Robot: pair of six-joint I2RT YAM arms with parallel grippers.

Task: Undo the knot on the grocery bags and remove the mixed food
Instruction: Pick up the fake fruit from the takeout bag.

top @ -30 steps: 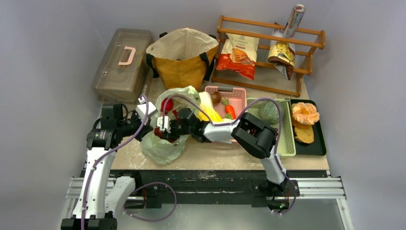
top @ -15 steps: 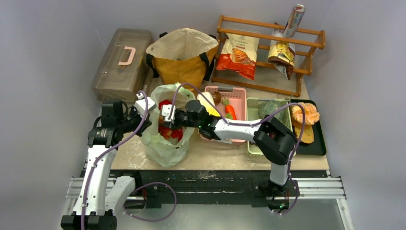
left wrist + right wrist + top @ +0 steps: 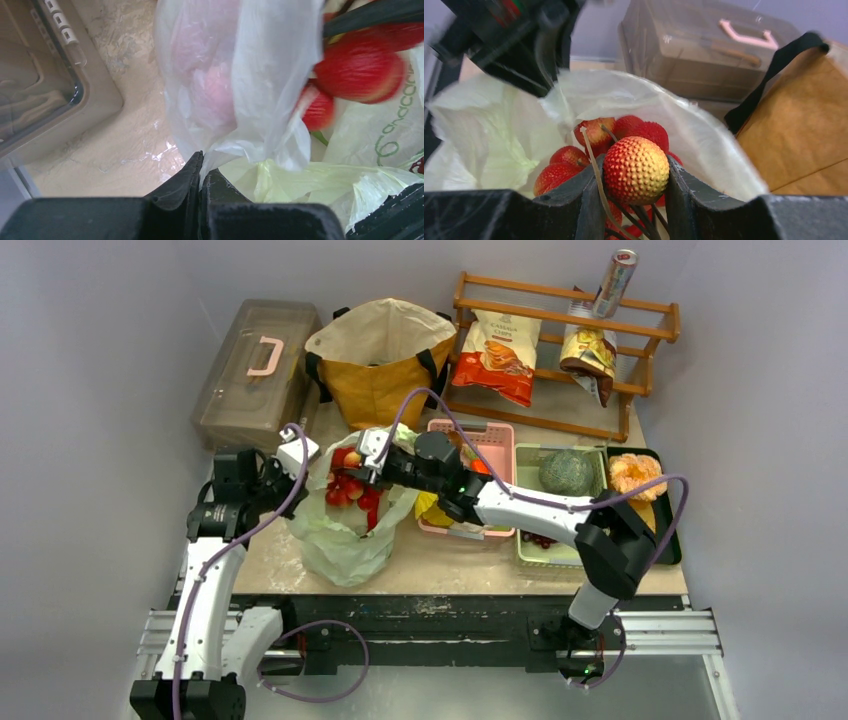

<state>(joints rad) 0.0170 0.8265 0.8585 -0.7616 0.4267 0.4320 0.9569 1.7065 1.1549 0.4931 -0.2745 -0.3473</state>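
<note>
The pale-green plastic bag stands open on the table, and no knot shows on it. My left gripper is shut on a fold of its thin rim, holding the left side up. My right gripper is shut on a bumpy red-yellow fruit of a stemmed bunch of red fruits, held over the bag's mouth. More red fruits hang below the jaws. The mustard-brown tote stands open behind the bag.
A grey-brown lidded box sits at the back left. Right of the bag are a pink basket, a green basket with a melon, and a black tray. A wooden rack with chip bags stands behind.
My right gripper has risen out of the bag and moved toward the back, bringing the bunch of red fruits with it. The left gripper has kept its hold on the rim.
</note>
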